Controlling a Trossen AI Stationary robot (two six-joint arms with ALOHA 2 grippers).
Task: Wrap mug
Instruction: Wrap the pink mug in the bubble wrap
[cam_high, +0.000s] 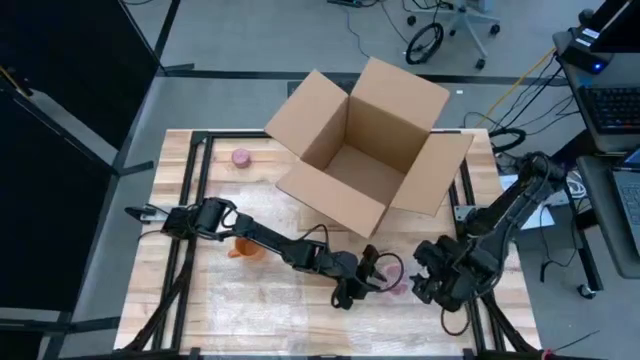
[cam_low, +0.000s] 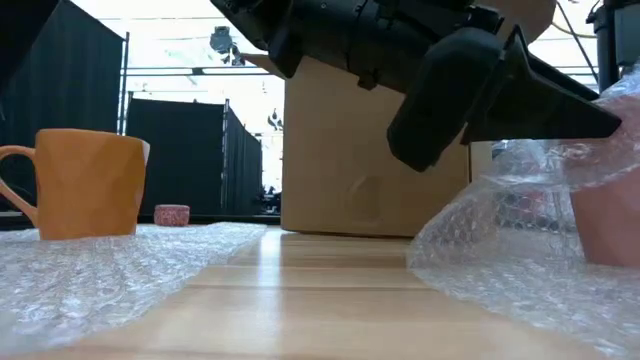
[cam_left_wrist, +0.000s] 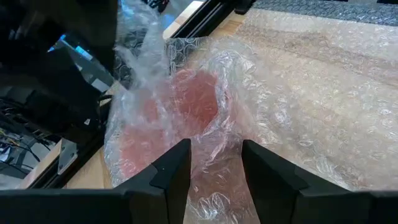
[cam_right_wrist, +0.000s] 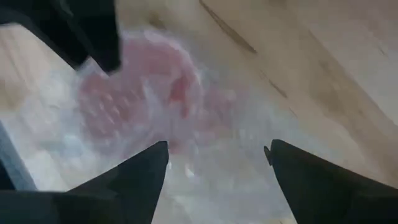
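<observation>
1. Behind the pale wooden desk (cam_high: 200, 300) lies a grey floor with cables and a wheeled chair; an open brown cardboard box (cam_high: 365, 150) sits toward the desk's far edge.
2. Near the front edge, right of its middle, a pink mug under clear bubble wrap (cam_left_wrist: 180, 118) lies between the two arms.
3. Reaching across from the desk's left side, the left gripper (cam_left_wrist: 214, 168) has its fingers a little apart, with a fold of the wrap between them; the mug sits just ahead of its tips.
4. By the front right corner, the right gripper (cam_right_wrist: 214, 168) hangs spread wide, the mug just beyond it.
5. Both are close; the left looks nearer.
6. Film blurs the mug's outline, so its long axis and the way its mouth points cannot be told.
7. An orange faceted ceramic mug (cam_low: 85, 183) stands upright, well apart, toward the left side.
</observation>
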